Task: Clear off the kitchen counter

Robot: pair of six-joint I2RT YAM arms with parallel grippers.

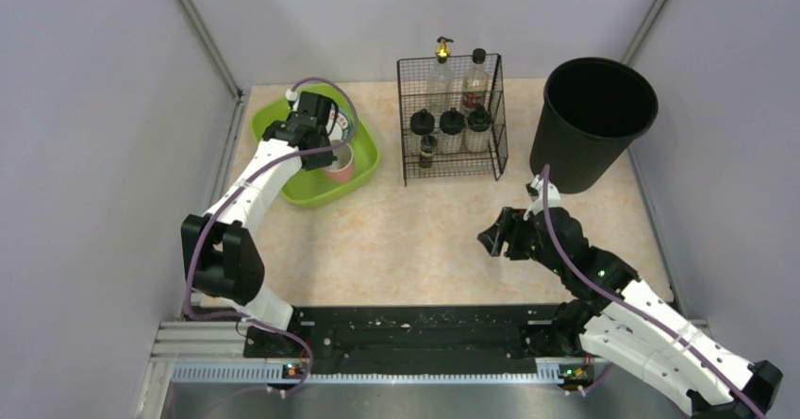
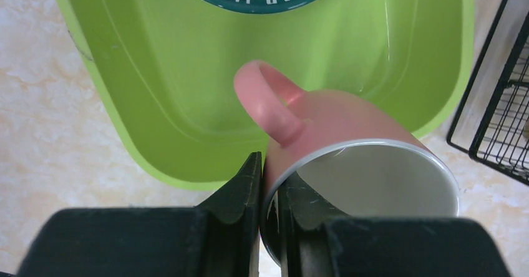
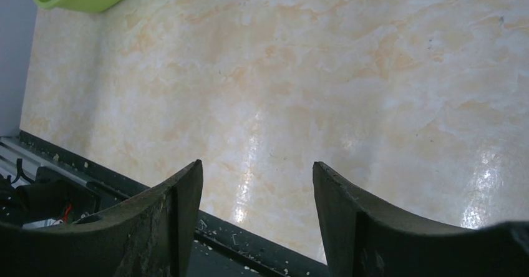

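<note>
Your left gripper [image 2: 269, 165] has the pink mug [image 2: 337, 121] by its rim above the green tub [image 2: 156, 102]; your right gripper [image 3: 257, 171] hangs empty over the kitchen counter [image 1: 415, 240].

Your left fingers are clamped on the mug's wall, one outside beside the handle, one inside the white interior; the handle points to about 11 o'clock in the wrist view; you cannot tell whether the mug touches the tub. The tub sits at the counter's 10 o'clock corner; the wire rack [image 1: 451, 122] of bottles stands at 12 o'clock, the black bin [image 1: 592, 122] at 2 o'clock. Your right fingers stand well apart with nothing between them, a hand's length above bare counter at about 4 o'clock, near the black rail [image 1: 415, 329]. The counter spreads across the whole middle, beige-pink and mottled, from the rail to the far wall.
</note>
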